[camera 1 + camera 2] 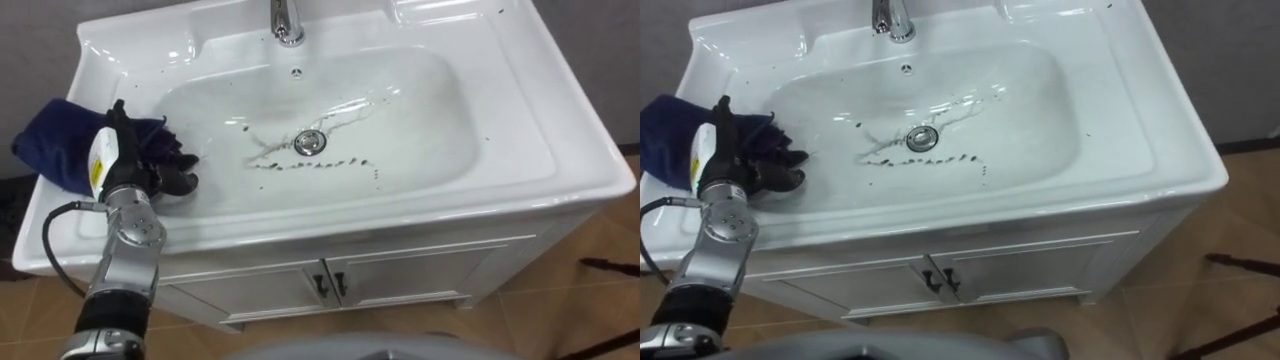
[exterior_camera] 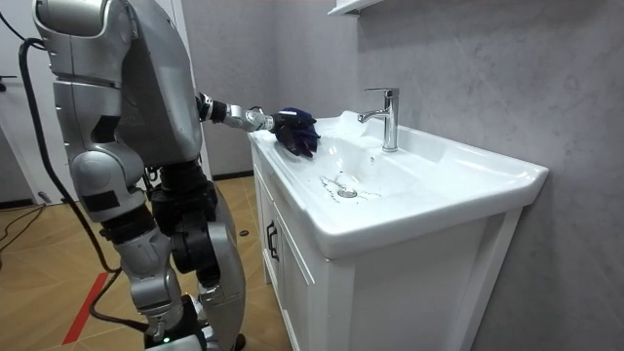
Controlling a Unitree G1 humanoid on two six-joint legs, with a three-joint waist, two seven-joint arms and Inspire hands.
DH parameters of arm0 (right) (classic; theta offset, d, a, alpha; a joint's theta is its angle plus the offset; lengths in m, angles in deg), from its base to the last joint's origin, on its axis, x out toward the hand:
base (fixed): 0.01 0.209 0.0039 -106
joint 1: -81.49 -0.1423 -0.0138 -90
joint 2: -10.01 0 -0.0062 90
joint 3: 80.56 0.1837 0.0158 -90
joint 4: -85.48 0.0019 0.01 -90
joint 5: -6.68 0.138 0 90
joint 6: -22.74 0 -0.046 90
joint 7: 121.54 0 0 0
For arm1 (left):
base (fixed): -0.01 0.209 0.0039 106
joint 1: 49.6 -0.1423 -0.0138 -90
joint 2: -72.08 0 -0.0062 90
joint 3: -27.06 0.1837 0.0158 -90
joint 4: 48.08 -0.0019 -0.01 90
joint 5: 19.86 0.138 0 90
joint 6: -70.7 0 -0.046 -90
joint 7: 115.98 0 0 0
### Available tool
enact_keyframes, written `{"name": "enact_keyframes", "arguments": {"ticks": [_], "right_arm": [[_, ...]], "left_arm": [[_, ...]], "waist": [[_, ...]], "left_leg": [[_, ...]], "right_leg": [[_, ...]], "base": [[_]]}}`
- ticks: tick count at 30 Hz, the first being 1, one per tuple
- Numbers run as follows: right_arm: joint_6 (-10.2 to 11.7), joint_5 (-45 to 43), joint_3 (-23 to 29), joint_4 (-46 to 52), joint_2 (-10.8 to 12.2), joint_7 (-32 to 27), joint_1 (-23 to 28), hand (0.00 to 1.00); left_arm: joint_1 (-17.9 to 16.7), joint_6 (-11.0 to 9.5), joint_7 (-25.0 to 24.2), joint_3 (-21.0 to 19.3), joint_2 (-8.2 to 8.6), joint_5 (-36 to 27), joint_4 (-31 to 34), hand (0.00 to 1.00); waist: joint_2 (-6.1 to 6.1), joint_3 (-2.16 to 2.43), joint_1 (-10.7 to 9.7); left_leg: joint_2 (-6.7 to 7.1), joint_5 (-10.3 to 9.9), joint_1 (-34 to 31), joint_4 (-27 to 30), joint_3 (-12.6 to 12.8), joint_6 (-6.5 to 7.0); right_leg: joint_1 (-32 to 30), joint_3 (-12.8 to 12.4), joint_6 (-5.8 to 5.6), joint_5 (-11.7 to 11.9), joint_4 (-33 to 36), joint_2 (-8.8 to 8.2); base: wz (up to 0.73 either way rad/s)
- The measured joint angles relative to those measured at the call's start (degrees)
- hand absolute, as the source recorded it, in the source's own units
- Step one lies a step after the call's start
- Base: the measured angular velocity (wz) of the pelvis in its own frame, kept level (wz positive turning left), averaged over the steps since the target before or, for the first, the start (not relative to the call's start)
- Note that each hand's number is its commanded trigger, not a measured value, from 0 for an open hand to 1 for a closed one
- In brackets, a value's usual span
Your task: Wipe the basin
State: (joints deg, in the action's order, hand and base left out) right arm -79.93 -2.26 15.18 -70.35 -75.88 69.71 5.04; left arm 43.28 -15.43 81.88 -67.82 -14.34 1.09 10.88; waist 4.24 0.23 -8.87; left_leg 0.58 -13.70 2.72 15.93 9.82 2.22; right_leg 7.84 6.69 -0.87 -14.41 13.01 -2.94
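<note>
At the frame's left, the left hand (image 1: 140,165) curls its fingers into the blue cloth (image 1: 50,145), which lies on the basin (image 1: 560,150) rim. Farther in, dark specks (image 1: 320,165) ring the drain (image 1: 310,141), below the tap (image 1: 287,20). The wiping looks barely begun, with the bowl left to do.

Left arm: stretched forward from the lower left, silver forearm and wrist in one straight line. Left hand (image 1: 128,155): black, palm down, fingers (image 1: 181,183) curled over a dark blue cloth (image 1: 45,150). Stance: upright, knees slightly bent.
</note>
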Motion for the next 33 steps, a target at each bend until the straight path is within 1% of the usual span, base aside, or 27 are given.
{"name": "enact_keyframes", "arguments": {"ticks": [4, 7, 11, 15, 17, 19, 21, 25, 29, 33], "right_arm": [[0.0, 0.2, 0.0, 0.2, 0.0, -0.6, -0.1, 0.00], [0.0, 1.8, 0.1, 0.2, 0.0, -1.3, -0.1, 0.00], [0.0, 2.8, 0.1, 0.2, 0.0, -2.4, -0.4, 0.00], [0.0, 4.2, 0.1, 0.2, 0.0, -3.0, -0.4, 0.00], [-0.1, 4.3, 0.1, 0.2, 0.0, -3.2, -0.2, 0.00], [-0.7, 4.3, 0.1, 0.2, 0.1, -3.7, -0.1, 0.00], [-1.0, 4.2, 0.1, 0.2, 0.1, -4.2, 0.2, 0.00], [-1.3, 3.9, 0.1, 0.2, 0.1, -4.4, 0.5, 0.00], [-2.4, 3.9, 0.2, 0.3, 0.3, -4.3, 0.8, 0.00], [-2.4, 3.6, 1.2, 1.5, 0.4, -4.2, 1.2, 0.00]], "left_arm": [[0.1, -0.1, 0.2, -0.2, 0.00, -0.1, -0.8, 0.00], [0.3, -0.5, 0.7, -0.7, 0.01, -0.5, -1.7, 0.00], [0.3, -0.6, 2.4, -0.7, 0.01, -3.3, -1.8, 0.00], [0.3, -0.9, 3.1, -0.7, 0.01, -4.2, -2.1, 0.00], [0.3, -1.0, 3.9, -0.7, 0.02, -6.0, -2.3, 0.00], [0.3, -1.4, 4.3, -0.7, 0.01, -6.8, -2.9, 0.00], [0.3, -1.6, 4.5, -0.7, 0.02, -6.8, -3.6, 0.00], [0.4, -1.7, 4.7, -0.7, 0.02, -6.7, -4.2, 0.00], [0.8, -1.7, 3.8, -1.0, 0.01, -6.5, -5.3, 0.00], [1.0, -1.6, 2.2, -1.3, -0.34, -4.7, -6.1, 0.00]], "waist": [[-0.01, 0.00, 0.1], [-0.04, 0.02, 0.2], [-0.04, 0.02, 0.1], [-0.07, 0.04, 0.1], [-0.08, 0.04, 0.1], [-0.11, 0.08, 0.3], [-0.09, 0.31, 0.8], [-0.20, 0.40, 1.2], [-0.26, 0.58, 1.3], [-0.11, 0.70, 1.3]], "left_leg": [[-0.04, 0.1, 0.3, -0.2, 0.3, -0.07], [-0.07, 0.1, 0.7, -0.3, 0.5, -0.11], [-0.13, 0.1, 0.9, -0.5, 1.0, -0.12], [-0.11, 0.1, 1.3, -0.8, 1.1, -0.14], [-0.07, 0.1, 1.9, -1.5, 1.2, -0.22], [-0.05, 0.2, 2.6, -2.1, 1.4, -0.29], [-0.06, 0.3, 3.3, -2.4, 2.1, -0.41], [-0.05, 0.4, 3.8, -2.8, 2.6, -0.49], [-0.07, 0.4, 4.0, -2.8, 2.4, -0.51], [-0.08, 0.4, 4.1, -2.8, 2.5, -0.49]], "right_leg": [[0.0, -0.3, 0.05, 0.0, 0.0, 0.03], [0.3, -0.5, 0.05, 0.0, -0.4, 0.10], [0.4, -0.6, 0.07, 0.0, -0.4, 0.10], [0.6, -0.7, 0.07, 0.0, -0.5, 0.10], [0.8, -1.1, 0.07, 0.0, -0.6, 0.11], [1.2, -1.5, 0.08, 0.0, -0.7, 0.14], [1.3, -1.9, 0.08, 0.0, -0.7, 0.16], [1.4, -2.1, 0.14, -0.1, -0.5, 0.13], [1.5, -2.1, 0.19, -0.1, -0.4, 0.13], [1.5, -2.2, 0.19, -0.1, -0.4, 0.14]], "base": [[-0.03], [-0.03], [-0.03], [-0.02], [-0.08], [-0.13], [-0.15], [-0.05], [0.00], [0.00]]}}
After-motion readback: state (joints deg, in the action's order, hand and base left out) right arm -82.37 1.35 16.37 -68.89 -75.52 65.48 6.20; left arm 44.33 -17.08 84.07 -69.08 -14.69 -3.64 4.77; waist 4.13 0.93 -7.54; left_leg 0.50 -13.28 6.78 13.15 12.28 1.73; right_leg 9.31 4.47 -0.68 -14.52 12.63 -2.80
